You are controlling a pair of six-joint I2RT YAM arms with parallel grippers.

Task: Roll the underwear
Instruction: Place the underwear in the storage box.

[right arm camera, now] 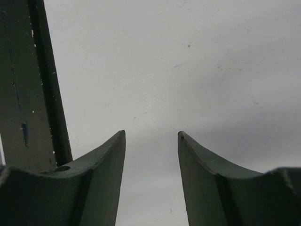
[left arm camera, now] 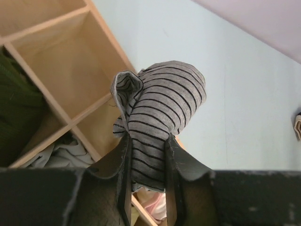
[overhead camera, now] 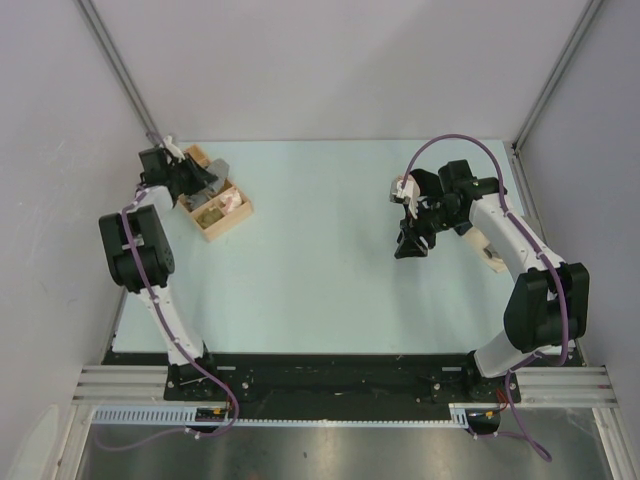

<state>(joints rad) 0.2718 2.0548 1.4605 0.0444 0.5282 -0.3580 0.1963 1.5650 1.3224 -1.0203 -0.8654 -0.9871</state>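
Observation:
The underwear (left arm camera: 160, 103) is a grey roll with fine dark stripes. My left gripper (left arm camera: 146, 139) is shut on its lower end and holds it above the wooden divided box (left arm camera: 70, 125). From the top view the roll (overhead camera: 215, 172) hangs over the box's far end (overhead camera: 236, 222), at the table's far left, with the left gripper (overhead camera: 200, 178) beside it. My right gripper (right arm camera: 151, 134) is open and empty, with only bare table between its fingers. In the top view it (overhead camera: 410, 245) hovers over the table right of centre.
The box compartments hold a dark green garment (left arm camera: 19, 113), a pale cloth (left arm camera: 61, 155) and a pink-white one (left arm camera: 157, 202); one compartment (left arm camera: 70, 70) is bare. The table's dark front edge shows at the left of the right wrist view. A small beige item (left arm camera: 297, 125) lies far right.

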